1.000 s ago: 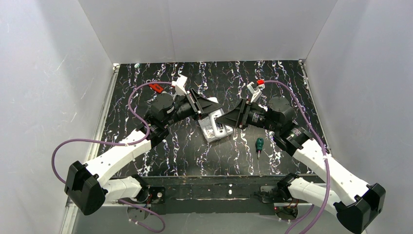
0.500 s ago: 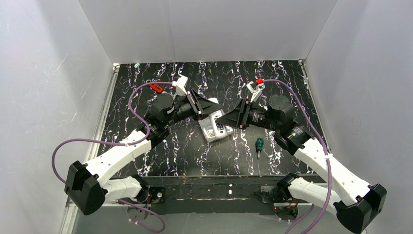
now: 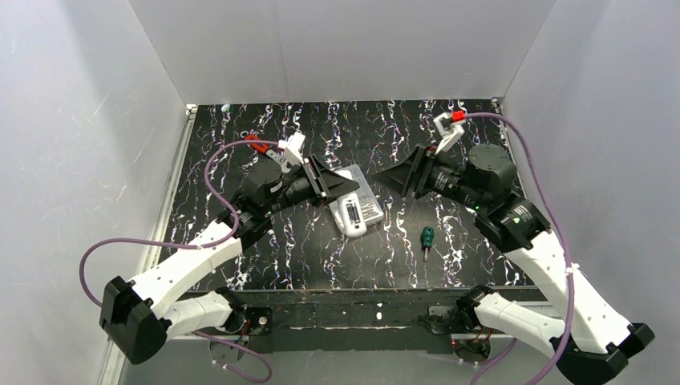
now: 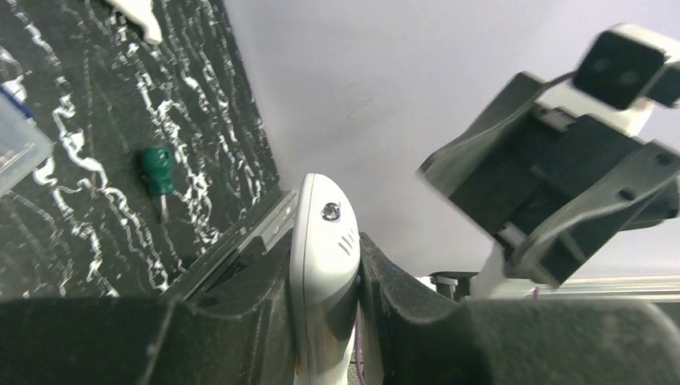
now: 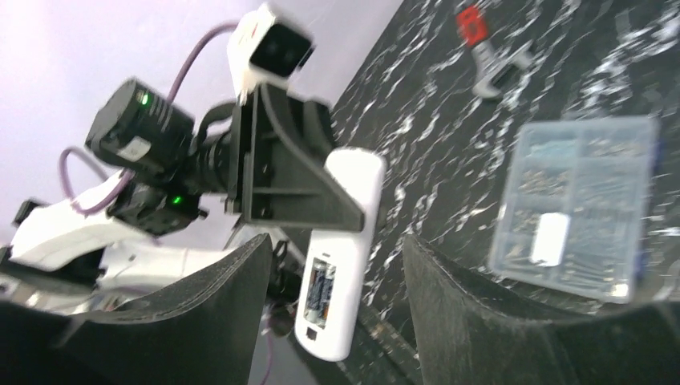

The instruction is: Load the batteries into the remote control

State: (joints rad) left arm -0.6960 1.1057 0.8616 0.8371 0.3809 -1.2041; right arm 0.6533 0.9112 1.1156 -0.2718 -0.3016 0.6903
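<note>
Left gripper [image 3: 341, 191] clamped on remote control [image 5: 341, 265], holding it up off black marbled table [image 3: 321, 257]. Remote slim, white; back bay open, batteries [image 5: 319, 290] seated inside. Right gripper [image 3: 383, 178] fingers spread wide, gripping nothing, near remote. Clear compartment box [image 5: 573, 208] flat on table, small parts inside, white label too blurred to read. Green-handled screwdriver [image 3: 427, 237] lies apart.

Cannot read the blurred clear box [image 5: 573, 204] at three o'clock; cannot see the remote control [image 4: 321, 273] past the six o'clock edge.
</note>
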